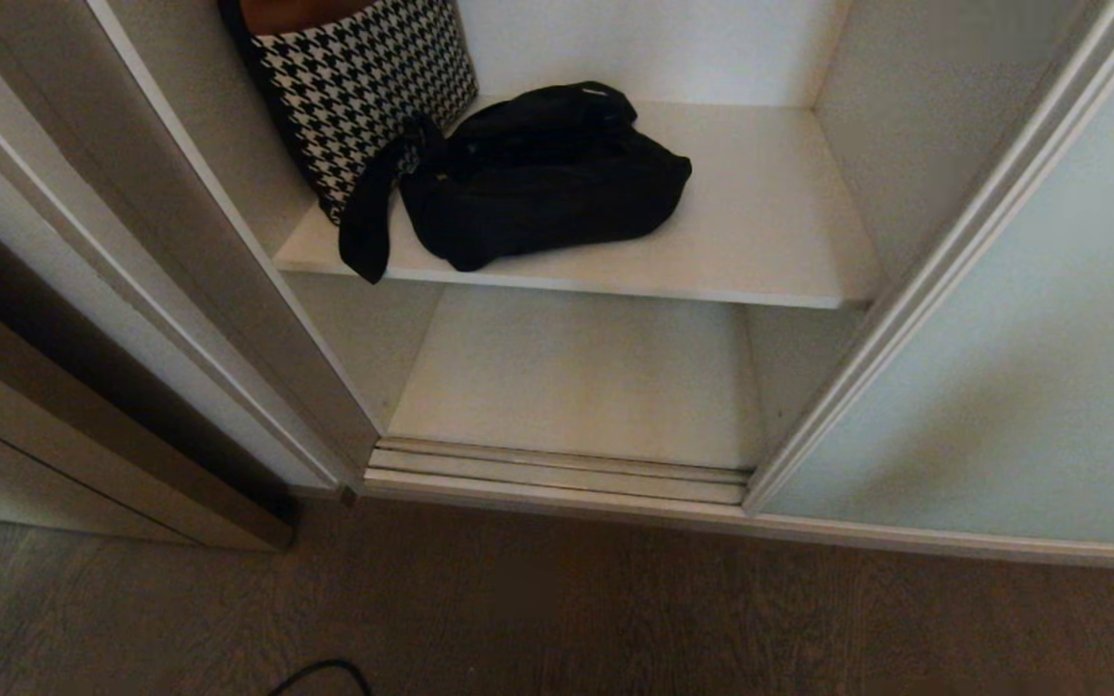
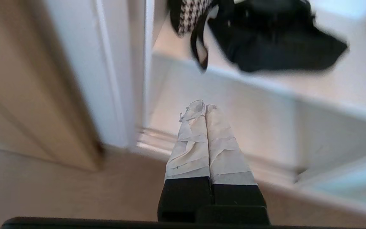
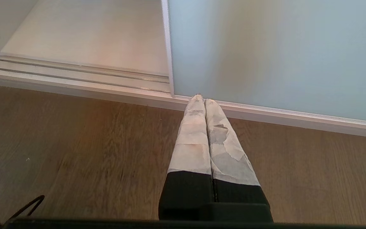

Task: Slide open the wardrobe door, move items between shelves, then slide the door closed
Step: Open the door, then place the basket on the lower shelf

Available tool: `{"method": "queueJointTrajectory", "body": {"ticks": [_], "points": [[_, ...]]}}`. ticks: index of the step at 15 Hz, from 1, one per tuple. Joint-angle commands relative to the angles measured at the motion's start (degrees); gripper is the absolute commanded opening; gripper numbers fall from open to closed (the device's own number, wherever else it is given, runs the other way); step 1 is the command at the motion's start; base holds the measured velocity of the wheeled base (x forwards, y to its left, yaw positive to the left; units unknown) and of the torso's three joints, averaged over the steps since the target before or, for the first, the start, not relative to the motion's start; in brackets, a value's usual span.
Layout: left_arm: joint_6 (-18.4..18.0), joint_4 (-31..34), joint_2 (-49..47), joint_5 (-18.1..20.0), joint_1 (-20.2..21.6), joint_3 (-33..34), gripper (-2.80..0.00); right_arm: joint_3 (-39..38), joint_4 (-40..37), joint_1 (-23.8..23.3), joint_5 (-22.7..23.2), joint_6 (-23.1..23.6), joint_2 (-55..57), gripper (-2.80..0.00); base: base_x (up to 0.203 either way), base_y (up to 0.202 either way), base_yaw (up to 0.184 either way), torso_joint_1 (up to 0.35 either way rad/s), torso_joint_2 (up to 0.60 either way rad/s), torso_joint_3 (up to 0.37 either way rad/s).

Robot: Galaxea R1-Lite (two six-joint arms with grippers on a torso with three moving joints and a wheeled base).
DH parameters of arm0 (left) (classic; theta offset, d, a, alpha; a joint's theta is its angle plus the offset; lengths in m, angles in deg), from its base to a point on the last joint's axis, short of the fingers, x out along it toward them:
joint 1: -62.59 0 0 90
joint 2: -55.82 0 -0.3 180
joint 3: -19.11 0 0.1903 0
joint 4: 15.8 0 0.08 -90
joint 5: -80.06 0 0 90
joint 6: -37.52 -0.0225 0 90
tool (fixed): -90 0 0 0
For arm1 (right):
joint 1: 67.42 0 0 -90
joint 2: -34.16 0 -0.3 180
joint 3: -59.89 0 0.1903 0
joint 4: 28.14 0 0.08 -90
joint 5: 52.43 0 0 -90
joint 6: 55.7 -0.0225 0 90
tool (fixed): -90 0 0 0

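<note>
The frosted pale blue-green sliding wardrobe door [image 1: 1021, 387] [image 3: 275, 54] stands slid to the right, leaving the wardrobe open. A soft black fabric bag [image 1: 542, 179] [image 2: 281, 41] lies on the upper white shelf [image 1: 760, 242], its strap [image 1: 368, 213] hanging over the front edge. Below it is the bare bottom shelf [image 1: 576, 377] [image 3: 91, 35]. My left gripper [image 2: 204, 106] is shut and empty, pointing at the wardrobe's opening, below and in front of the bag. My right gripper [image 3: 202, 98] is shut and empty, low over the floor by the door's lower corner. Neither arm shows in the head view.
A black-and-white houndstooth bag [image 1: 364, 87] stands at the back left of the upper shelf, touching the black bag. The door's floor track [image 1: 557, 474] runs along the threshold. A wall panel [image 1: 83, 319] borders the left side. A black cable [image 1: 325, 672] lies on the wooden floor [image 1: 615, 619].
</note>
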Motion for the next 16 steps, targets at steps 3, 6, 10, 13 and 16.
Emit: {"method": "queueJointTrajectory", "body": {"ticks": [3,6,10,13,16], "points": [[6.0,0.4,-30.8,-0.9,-0.6,-19.1,-2.8,-0.1,0.0,0.0,0.0,0.0,0.0,-2.8,0.0,0.0,0.0,0.0,0.0,0.0],[8.0,0.2,-42.6,-0.8,-2.1,-25.5,-2.8,-0.1,0.0,0.0,0.0,0.0,0.0,-2.8,0.0,0.0,0.0,0.0,0.0,0.0],[14.2,0.0,-54.0,1.6,-6.6,-35.0,-2.8,0.0,0.0,0.0,0.0,0.0,0.0,-2.8,0.0,0.0,0.0,0.0,0.0,0.0],[17.2,-0.1,-60.3,2.6,-7.3,-40.3,-2.8,-0.1,0.0,0.0,0.0,0.0,0.0,-2.8,0.0,0.0,0.0,0.0,0.0,0.0],[19.5,-0.1,-65.4,3.6,-7.4,-44.8,-2.8,-0.1,0.0,0.0,0.0,0.0,0.0,-2.8,0.0,0.0,0.0,0.0,0.0,0.0]]}}
